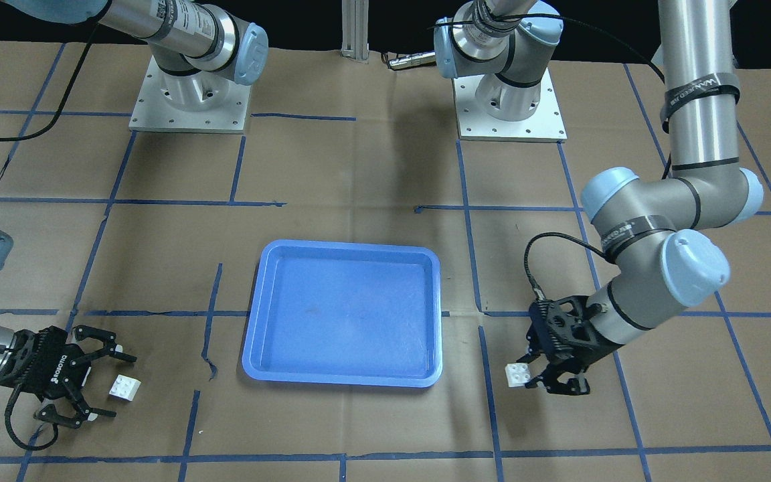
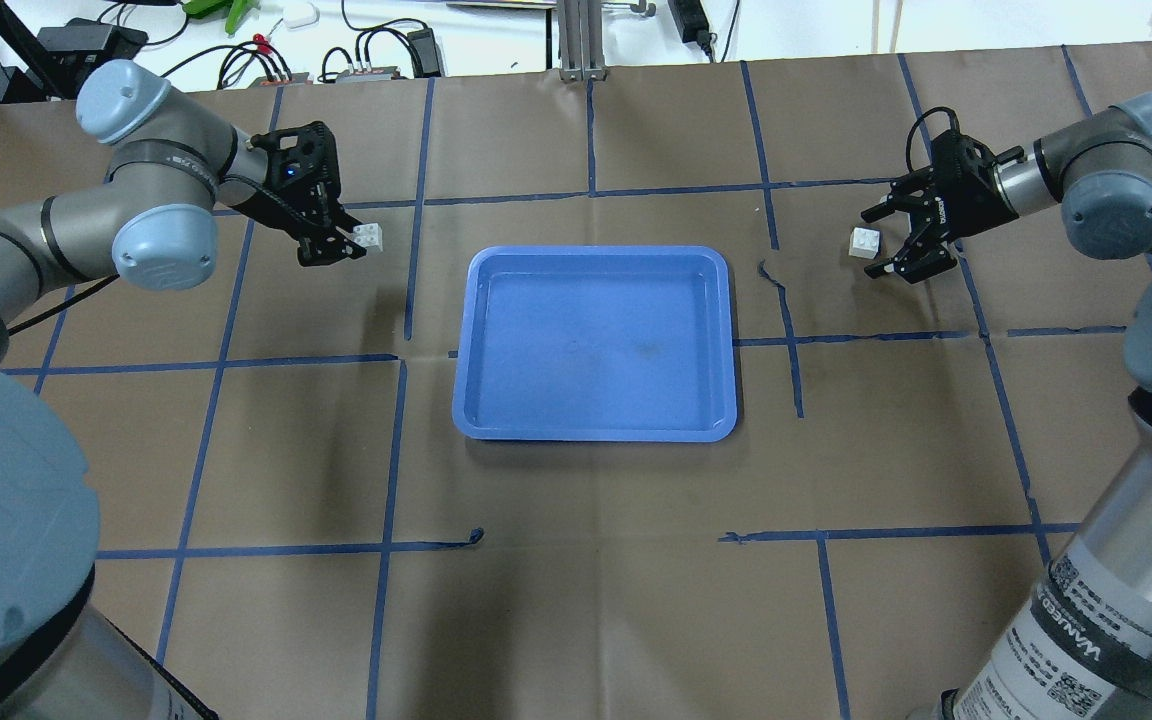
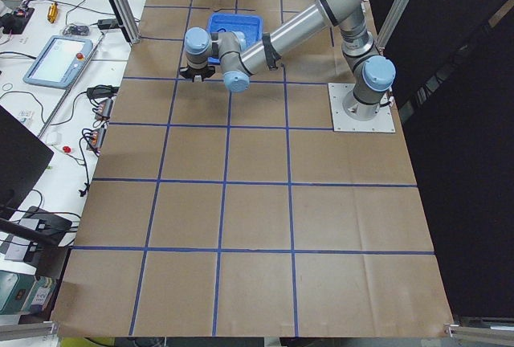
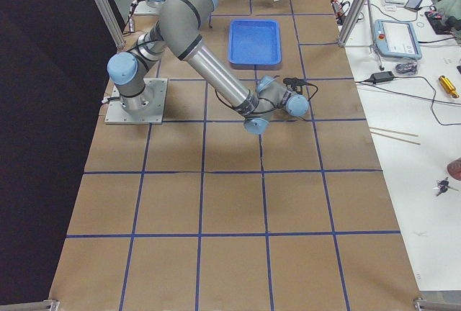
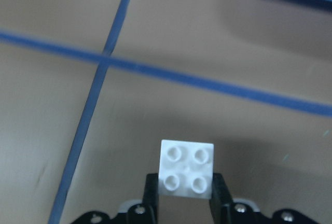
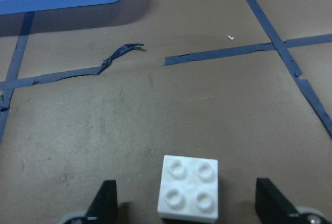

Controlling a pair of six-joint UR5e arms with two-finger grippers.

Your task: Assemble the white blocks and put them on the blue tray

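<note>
One white block [image 5: 187, 167] sits pinched between the fingers of my left gripper [image 5: 184, 195], which is shut on it, studs up. In the overhead view that block [image 2: 369, 236] and gripper [image 2: 356, 241] are left of the blue tray [image 2: 596, 345]. The block is held clear of the paper. The other white block [image 6: 188, 185] rests on the table between the wide-open fingers of my right gripper [image 6: 189, 208]. From overhead, this block [image 2: 864, 242] and gripper [image 2: 876, 244] lie right of the tray. The tray [image 1: 343, 314] holds nothing.
Brown paper with blue tape lines [image 2: 591, 190] covers the table. Both arm bases [image 1: 189, 94] [image 1: 509, 100] stand on plates at the robot's side. A peeled tape strip [image 6: 116, 55] lies between the right block and the tray.
</note>
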